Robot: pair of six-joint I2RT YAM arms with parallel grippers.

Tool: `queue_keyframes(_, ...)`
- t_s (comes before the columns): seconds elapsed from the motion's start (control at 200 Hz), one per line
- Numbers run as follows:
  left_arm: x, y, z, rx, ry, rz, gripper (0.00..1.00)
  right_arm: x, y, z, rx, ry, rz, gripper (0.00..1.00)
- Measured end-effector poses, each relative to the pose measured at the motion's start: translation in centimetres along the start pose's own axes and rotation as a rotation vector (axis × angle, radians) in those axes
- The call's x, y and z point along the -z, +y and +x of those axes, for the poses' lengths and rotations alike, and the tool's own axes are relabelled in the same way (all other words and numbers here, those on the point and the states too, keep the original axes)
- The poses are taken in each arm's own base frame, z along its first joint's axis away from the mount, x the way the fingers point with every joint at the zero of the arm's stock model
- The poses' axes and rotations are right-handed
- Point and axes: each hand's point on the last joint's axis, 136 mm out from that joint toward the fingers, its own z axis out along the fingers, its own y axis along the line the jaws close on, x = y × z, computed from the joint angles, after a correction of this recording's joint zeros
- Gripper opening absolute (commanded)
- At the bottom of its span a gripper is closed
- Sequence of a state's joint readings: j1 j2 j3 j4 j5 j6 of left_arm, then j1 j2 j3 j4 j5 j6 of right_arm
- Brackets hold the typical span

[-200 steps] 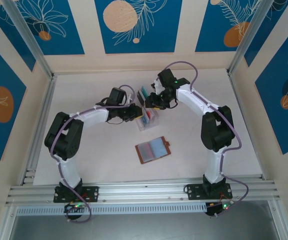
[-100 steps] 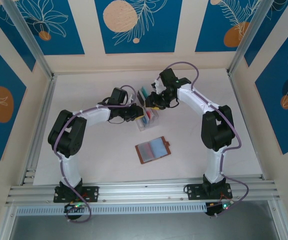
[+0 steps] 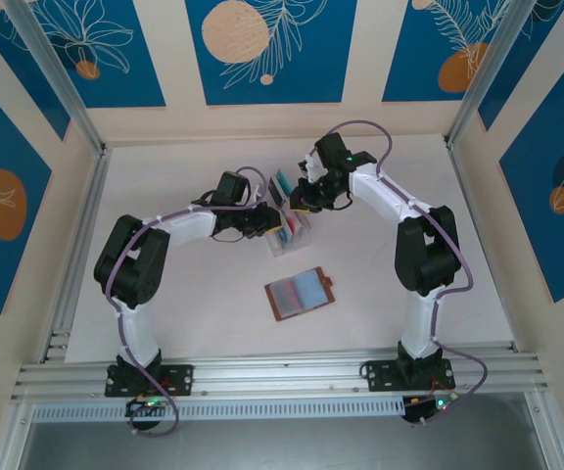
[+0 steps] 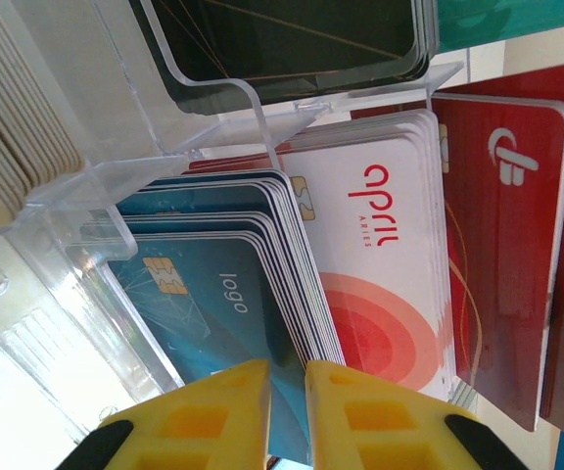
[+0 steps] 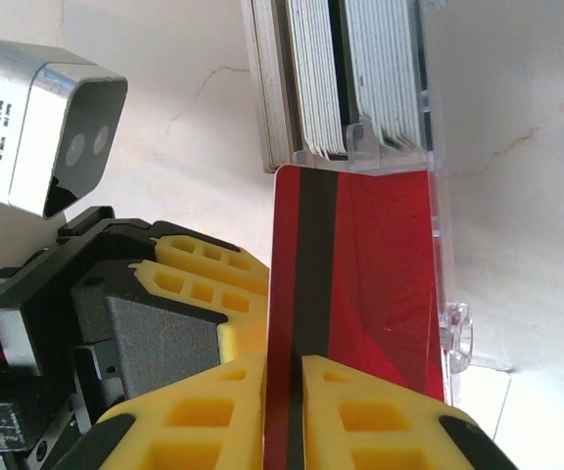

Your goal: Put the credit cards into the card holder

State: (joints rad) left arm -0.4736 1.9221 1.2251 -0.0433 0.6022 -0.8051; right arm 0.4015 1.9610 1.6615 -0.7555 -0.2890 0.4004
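The clear rack [image 4: 213, 108] of credit cards [image 4: 380, 245] is standing right in front of the left gripper [image 4: 287, 367] and the right gripper [image 5: 282, 360], blocking both. A red card [image 5: 380, 264] is filling the right gripper's gap. Behind them, bare table [image 3: 194, 294] is lying open.

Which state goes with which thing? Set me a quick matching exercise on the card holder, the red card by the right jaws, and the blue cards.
Things:
1. card holder
2. red card
3. blue cards

States:
A. stacked in the clear rack, beside the white cards
B. lying open on the table
C. between the jaws of the right gripper

Pairs: 1-B, 2-C, 3-A
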Motion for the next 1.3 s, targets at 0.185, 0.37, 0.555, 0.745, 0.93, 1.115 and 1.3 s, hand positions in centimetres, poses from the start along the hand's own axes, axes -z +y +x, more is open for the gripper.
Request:
queue_keyframes(0.185,0.0,0.0,0.0,0.0,0.0,0.0,0.17,0.2,-0.4,-0.1,-0.007,-0.004,0.013,0.13)
queue_keyframes(0.37,0.1,0.1,-0.1,0.002,-0.003,-0.001,0.17,0.6,-1.0,-0.3,-0.015,-0.014,0.032,0.09)
queue_keyframes(0.555,0.3,0.2,-0.4,0.004,-0.009,-0.002,0.17,1.3,-1.8,-0.6,-0.028,-0.03,0.065,0.06)
queue_keyframes(0.745,0.8,0.3,-0.3,0.004,-0.016,-0.007,0.17,1.6,-2.4,-0.6,-0.035,-0.038,0.095,0.03)
queue_keyframes(0.93,1.8,0.1,0.3,-0.017,-0.02,-0.02,0.17,2.9,-2.3,-1.0,-0.018,-0.082,0.141,0.0)
queue_keyframes(1.115,3.6,0.1,1.6,-0.043,-0.027,-0.046,0.17,5.9,-1.3,-1.8,0.006,-0.182,0.169,0.0)
queue_keyframes(1.3,5.6,0.5,3.7,-0.072,-0.024,-0.087,0.18,8.9,-1.1,-2.3,-0.003,-0.289,0.197,0.0)
